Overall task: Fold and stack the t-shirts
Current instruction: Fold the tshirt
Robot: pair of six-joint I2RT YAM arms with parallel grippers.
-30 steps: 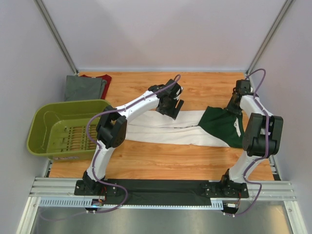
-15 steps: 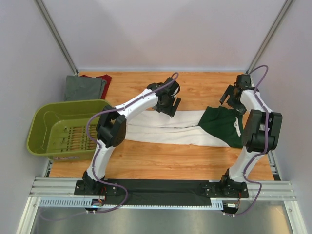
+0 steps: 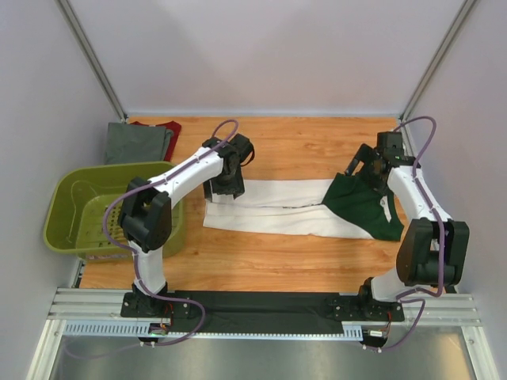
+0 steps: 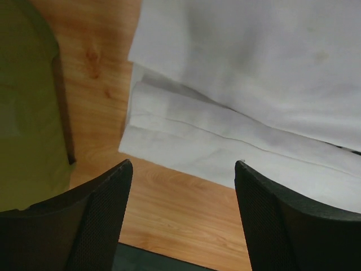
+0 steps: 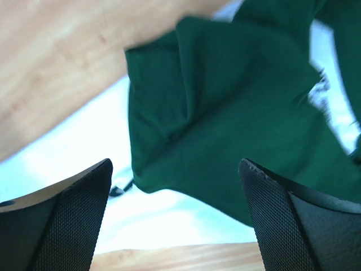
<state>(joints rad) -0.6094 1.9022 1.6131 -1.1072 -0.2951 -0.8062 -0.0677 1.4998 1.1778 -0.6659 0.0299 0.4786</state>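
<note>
Judging by the overhead view, I take the step in hand to be the crosswise fold of the white t-shirt (image 3: pixel 277 210). It lies as a long narrow band across the middle of the tabletop (image 3: pixel 261 253), hem end toward the left edge and dark green shoulder part (image 3: pixel 360 204) toward the right edge. My left gripper (image 4: pixel 183 165) hangs over the hem end with its fingers wide apart and nothing between them. My right gripper (image 5: pixel 176 164) hangs over the green cloth, also spread wide and empty. To do this well, I would bring each gripper down on a corner of one end and pinch through every layer, since the hem shows stacked edges that could slip apart. I would then lift only enough to clear the cloth and carry that end straight along the band so the edges meet squarely. The green part looks rumpled and should be flattened first. The grey t-shirt (image 3: pixel 136 144) sits folded in the far left corner, with the dark red t-shirt (image 3: pixel 169 127) touching its far side. The basket (image 3: pixel 67 194) is at the left edge, close to my left arm, so I would swing wide of it.
</note>
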